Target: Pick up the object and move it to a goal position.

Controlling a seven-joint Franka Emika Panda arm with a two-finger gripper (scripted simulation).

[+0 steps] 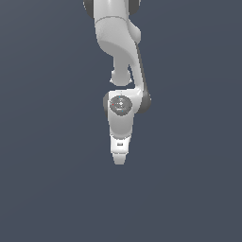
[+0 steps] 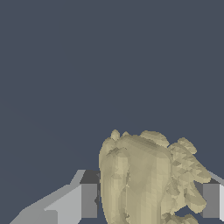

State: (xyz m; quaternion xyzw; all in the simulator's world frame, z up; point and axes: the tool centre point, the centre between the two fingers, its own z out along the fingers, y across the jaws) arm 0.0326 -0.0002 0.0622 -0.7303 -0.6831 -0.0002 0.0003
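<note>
In the wrist view, the object (image 2: 144, 179) is a lumpy pale yellow-tan item with ridges, and it fills the gap between my gripper's two grey finger pads (image 2: 89, 200). My gripper (image 2: 149, 201) is closed on it, with a pad touching each side. In the exterior view the white gripper (image 1: 119, 159) points straight down below the arm, and the object is hidden behind its fingers. The frames do not show whether the object rests on the floor or is lifted.
Plain dark blue-grey ground (image 1: 47, 189) surrounds the arm on all sides. The white arm (image 1: 118, 42) rises toward the top of the exterior view. No goal marker shows.
</note>
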